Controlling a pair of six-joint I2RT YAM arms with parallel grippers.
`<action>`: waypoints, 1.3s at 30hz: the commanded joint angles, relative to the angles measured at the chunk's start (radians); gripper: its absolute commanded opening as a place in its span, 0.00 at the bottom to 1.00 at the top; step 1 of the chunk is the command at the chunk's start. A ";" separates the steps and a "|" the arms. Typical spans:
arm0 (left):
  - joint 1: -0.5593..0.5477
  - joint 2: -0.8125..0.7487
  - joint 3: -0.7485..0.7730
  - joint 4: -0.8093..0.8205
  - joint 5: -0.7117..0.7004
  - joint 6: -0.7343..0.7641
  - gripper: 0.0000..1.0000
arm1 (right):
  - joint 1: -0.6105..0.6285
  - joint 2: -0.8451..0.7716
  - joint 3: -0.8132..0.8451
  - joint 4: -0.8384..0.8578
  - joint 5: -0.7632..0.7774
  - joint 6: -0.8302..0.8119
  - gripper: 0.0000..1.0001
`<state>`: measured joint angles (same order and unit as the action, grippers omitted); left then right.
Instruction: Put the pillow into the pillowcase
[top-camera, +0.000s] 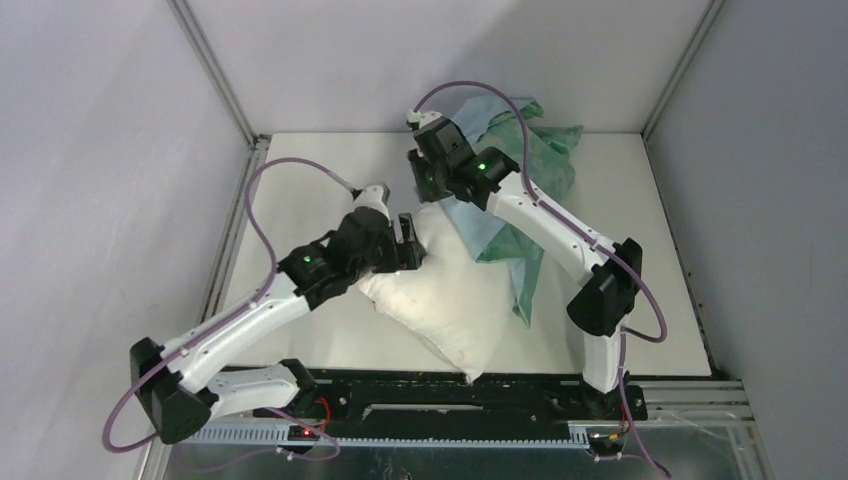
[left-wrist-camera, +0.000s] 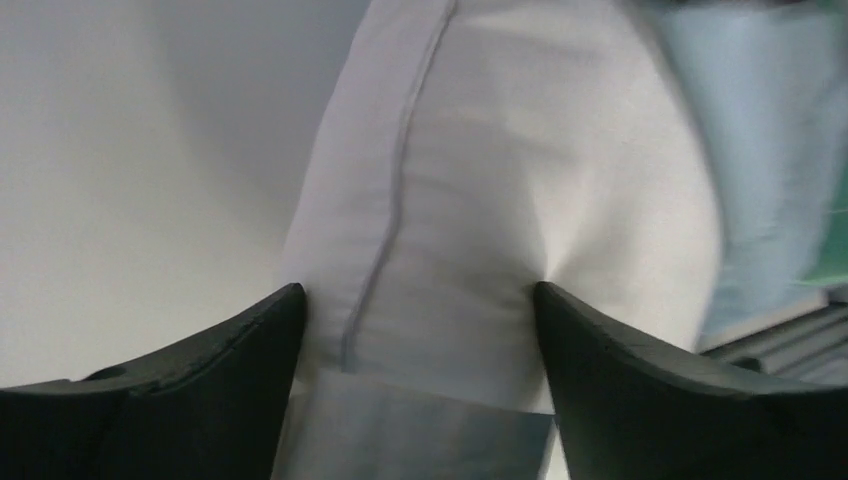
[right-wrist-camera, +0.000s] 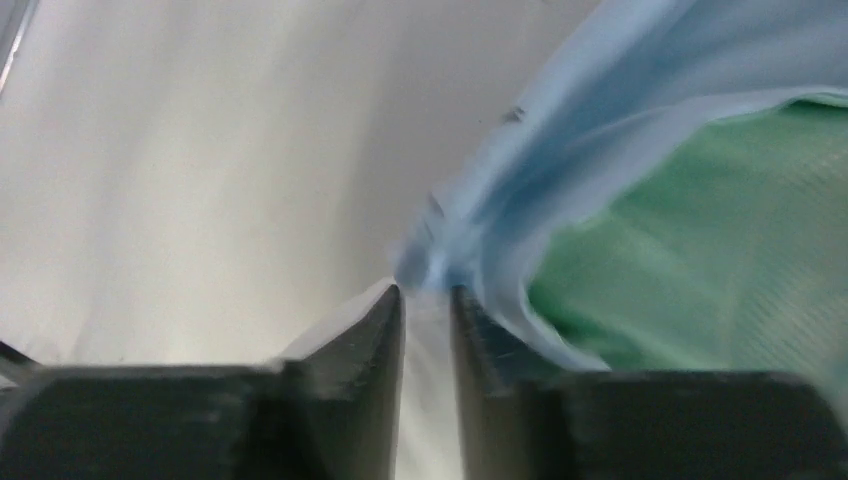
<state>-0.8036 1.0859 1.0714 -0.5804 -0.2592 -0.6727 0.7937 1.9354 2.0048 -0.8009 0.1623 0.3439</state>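
The cream pillow (top-camera: 445, 300) lies at the table's middle, its far end tucked under the light blue pillowcase (top-camera: 520, 160). My left gripper (top-camera: 410, 240) is closing on the pillow's left corner; in the left wrist view the pillow (left-wrist-camera: 480, 200) bulges between the fingers (left-wrist-camera: 240, 360). My right gripper (top-camera: 425, 150) is opening at the pillowcase's edge, raised at the back. In the right wrist view the blue fabric (right-wrist-camera: 560, 170) is at the parted fingertips (right-wrist-camera: 390, 310), with the green inner side (right-wrist-camera: 720, 260) to the right.
The white table (top-camera: 300, 200) is enclosed by grey walls left, right and back. The rest of the pillowcase is bunched at the back right. A black rail (top-camera: 450, 395) holds the arm bases at the near edge.
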 joint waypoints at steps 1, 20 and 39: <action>0.036 0.036 -0.105 0.103 -0.005 0.004 0.76 | 0.047 -0.105 0.077 0.004 0.048 -0.072 0.43; 0.113 -0.016 -0.210 0.346 0.003 -0.046 0.00 | 0.089 -0.287 -0.465 0.193 0.146 -0.230 0.78; 0.382 0.262 -0.157 0.684 0.250 -0.256 0.00 | 0.290 -0.281 -0.174 0.150 -0.179 0.076 0.00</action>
<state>-0.4747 1.2438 0.8268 -0.0917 -0.0929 -0.8223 1.0939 1.6695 1.8492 -0.7254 0.1551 0.3195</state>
